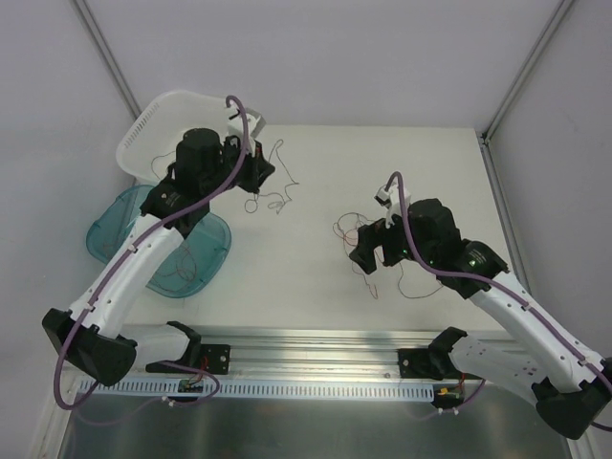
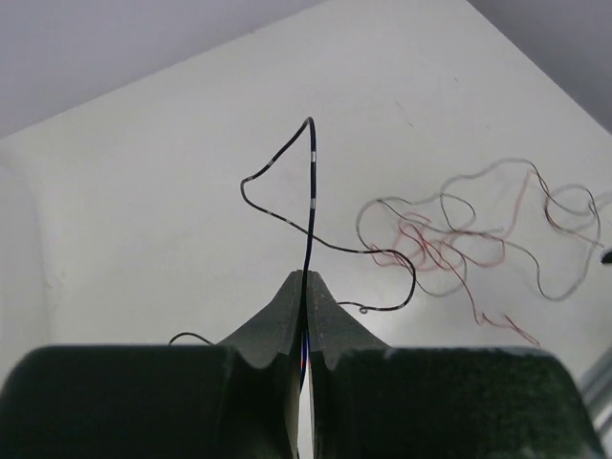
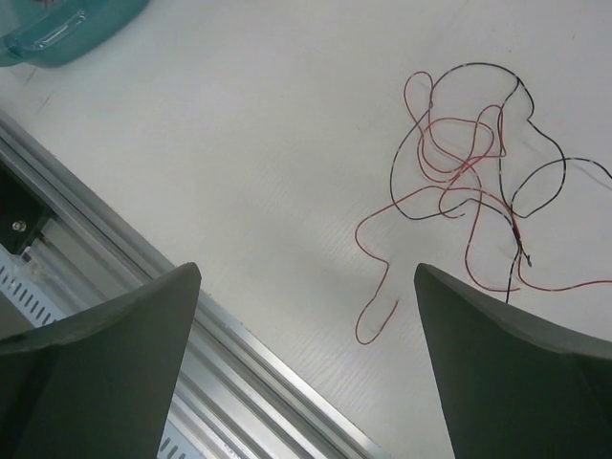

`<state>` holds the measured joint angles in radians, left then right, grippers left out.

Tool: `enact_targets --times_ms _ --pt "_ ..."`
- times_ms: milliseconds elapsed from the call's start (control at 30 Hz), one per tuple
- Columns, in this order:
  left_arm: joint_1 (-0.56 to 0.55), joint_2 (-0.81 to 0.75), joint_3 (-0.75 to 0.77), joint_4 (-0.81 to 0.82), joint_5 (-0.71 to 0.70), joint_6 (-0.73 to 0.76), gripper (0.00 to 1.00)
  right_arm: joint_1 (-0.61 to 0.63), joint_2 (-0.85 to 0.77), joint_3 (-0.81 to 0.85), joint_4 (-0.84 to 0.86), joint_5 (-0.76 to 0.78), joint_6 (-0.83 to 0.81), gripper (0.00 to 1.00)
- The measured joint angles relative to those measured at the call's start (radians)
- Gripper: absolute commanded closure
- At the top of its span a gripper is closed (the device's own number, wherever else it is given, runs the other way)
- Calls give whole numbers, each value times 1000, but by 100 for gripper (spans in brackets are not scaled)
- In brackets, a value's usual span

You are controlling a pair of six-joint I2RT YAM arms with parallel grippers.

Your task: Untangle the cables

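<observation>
Cables (image 3: 459, 177) are in two lots, on and over the white table (image 1: 382, 163). The larger lot is a loose knot of red and dark hair-thin wires, right of centre, with red tails trailing from it toward the near edge. One dark strand (image 2: 308, 191) hangs apart from that knot, over the left half of the table. It appears to have no link to the knot, though the knot is blurred in the left wrist view and I would not swear to it.

The left gripper (image 2: 304, 287) has this strand pinched. Its jaws are pressed together with the wire running up out of the seam. The wire rises to a bend, then curls back down and hangs in the air, clear of the table.

The right gripper (image 3: 306, 273) stands with its fingers (image 3: 516, 373) spread wide and nothing between them. In its wrist view the knot lies on the table just ahead, more toward the finger on the right of that view, and untouched. From above, that gripper hangs just beside the knot.

An aluminium rail (image 1: 316, 342) runs along the near table edge. A teal tray (image 1: 110, 234) sits at the left edge under the left arm, and a white basket (image 1: 158, 115) sits at the far left corner.
</observation>
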<state>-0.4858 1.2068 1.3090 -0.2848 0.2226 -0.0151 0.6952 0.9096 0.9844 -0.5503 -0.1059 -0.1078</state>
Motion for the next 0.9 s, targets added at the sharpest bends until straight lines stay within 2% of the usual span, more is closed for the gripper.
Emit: enact_targets --times_ms 233,433,633,700,733,833,900 --pt "216 118 202 -36 -22 -22 100 0 -5 -39 -6 39 3 0" --pt "405 283 397 -36 -52 -30 100 0 -24 -50 -8 56 4 0" --pt "521 487 561 -36 -109 -31 100 0 -34 -59 -23 80 3 0" --pt "549 554 600 -35 -127 -32 85 0 -36 -61 -34 96 3 0" --pt "561 584 615 -35 -134 -36 55 0 -38 -63 -38 103 3 0" --pt "586 654 629 -39 -162 -51 18 0 -39 -66 -48 123 3 0" --pt "594 675 628 -55 -180 -61 7 0 -40 -66 -52 137 4 0"
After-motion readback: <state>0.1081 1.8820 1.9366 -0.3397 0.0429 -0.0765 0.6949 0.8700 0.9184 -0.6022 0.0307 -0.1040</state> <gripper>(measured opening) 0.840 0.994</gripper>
